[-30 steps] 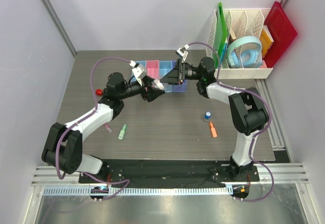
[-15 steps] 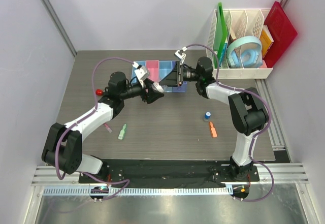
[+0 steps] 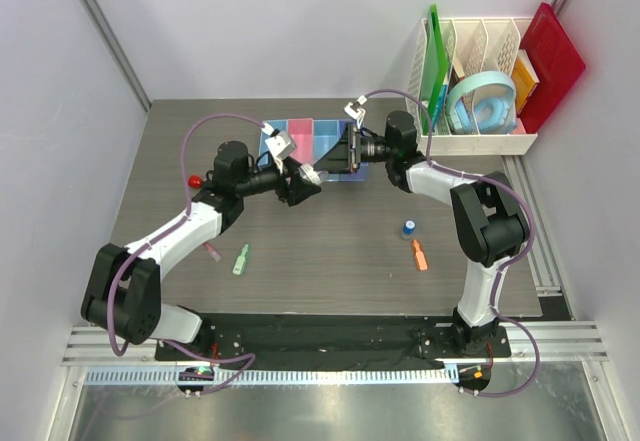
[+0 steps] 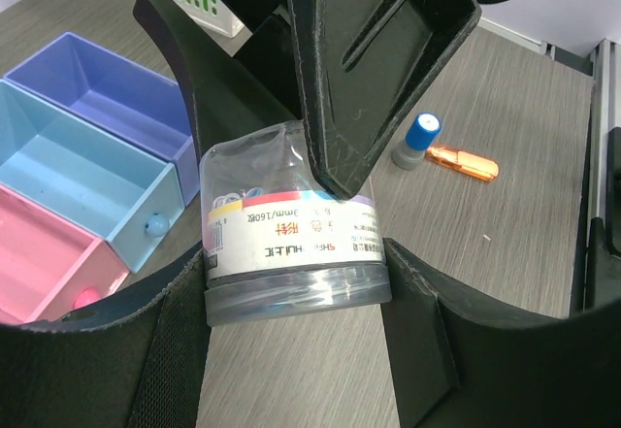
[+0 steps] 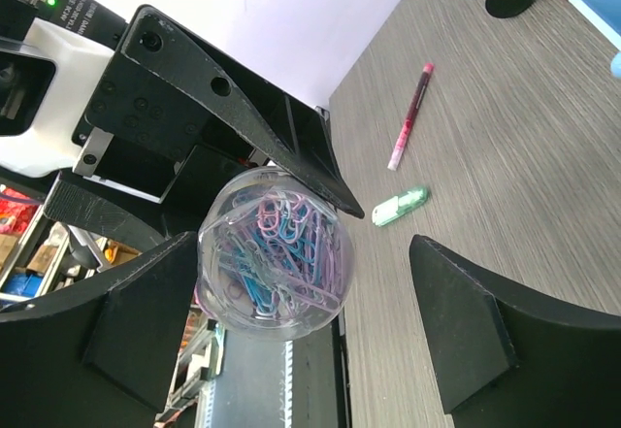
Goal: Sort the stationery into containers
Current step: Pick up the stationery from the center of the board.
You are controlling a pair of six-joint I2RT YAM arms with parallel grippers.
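Sorting looks barely begun: the left gripper (image 4: 291, 271) is clamped on the clear round tub (image 4: 286, 224) of paper clips. The tub also rests against one finger of the right gripper (image 5: 303, 253), whose jaws stand wide apart around it (a hand-over, by the look of it). Beside the left jaws, the row of bins (image 4: 146, 205) looks empty. Beyond the jaws, the blue-capped piece (image 4: 415, 139), orange marker (image 4: 464, 163), dark red pen (image 5: 409, 117), light green marker (image 5: 400, 207) and red ball-like piece (image 3: 191, 180) lie loose on the table (image 3: 330, 261).
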